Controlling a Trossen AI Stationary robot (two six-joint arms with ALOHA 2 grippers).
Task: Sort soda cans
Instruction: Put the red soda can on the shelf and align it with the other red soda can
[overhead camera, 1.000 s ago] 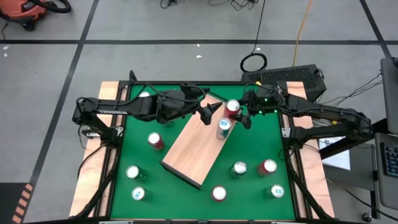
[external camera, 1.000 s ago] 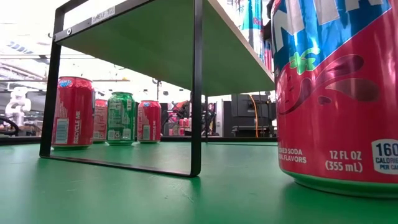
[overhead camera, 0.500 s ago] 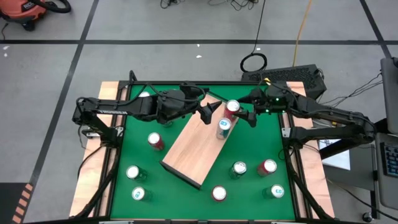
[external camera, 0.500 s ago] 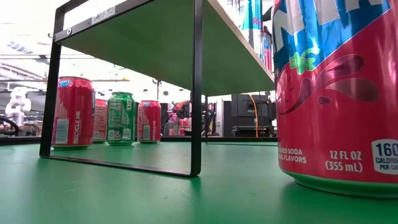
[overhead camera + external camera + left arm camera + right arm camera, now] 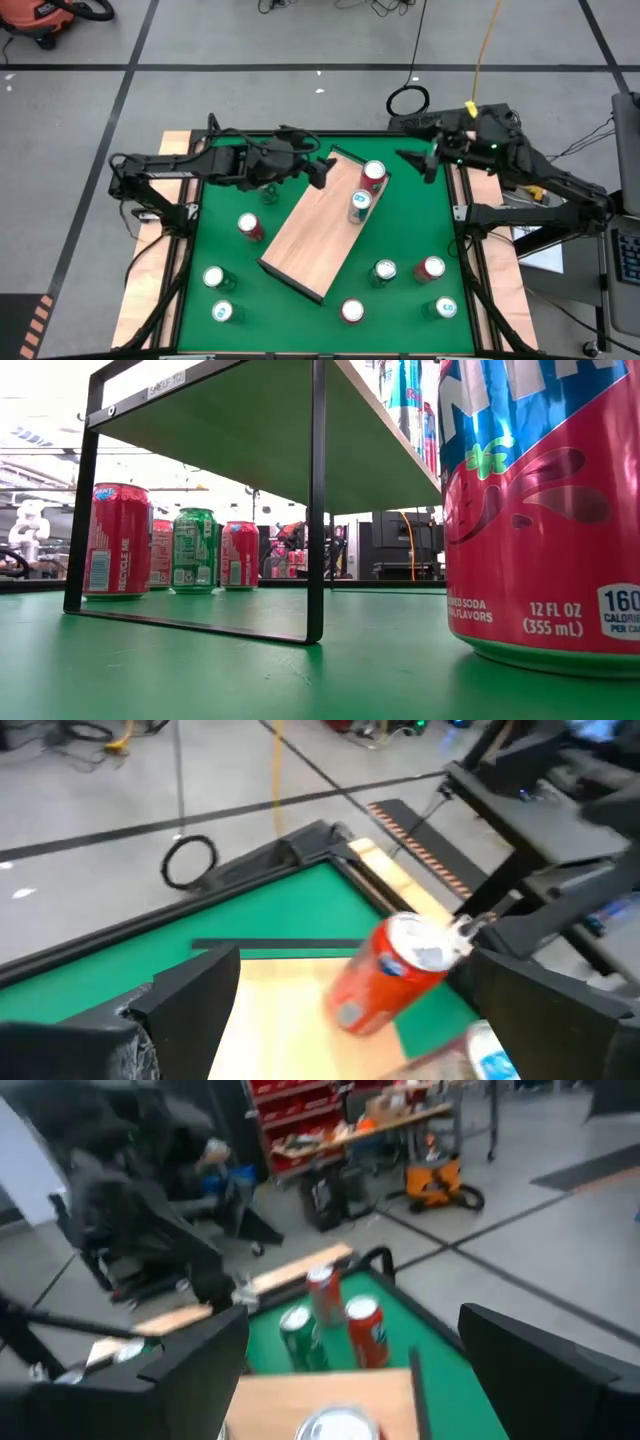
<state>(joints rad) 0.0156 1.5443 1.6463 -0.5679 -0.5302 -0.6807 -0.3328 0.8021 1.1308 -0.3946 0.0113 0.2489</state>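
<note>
Light wood is showing on the raised board, a shelf on a thin black frame lying slantwise across the middle of the green table, and it is carrying two soda cans at its far end: a red can and, just beside it on the near side, a teal can. The other cans are standing on the green surface around the board: a red one on the left, a green one and a teal one in the near left corner, a red one at the near edge, and a green one, a red one and a teal one on the right. The left gripper is hovering with its fingers spread apart and empty, just left of the board's far end. The right gripper is hanging open and empty too, near the table's far right edge, apart from the red can. Beyond the table, grey floor is stretching away, with a coiled black cable lying on it and an orange vacuum sitting in the far left corner.
</note>
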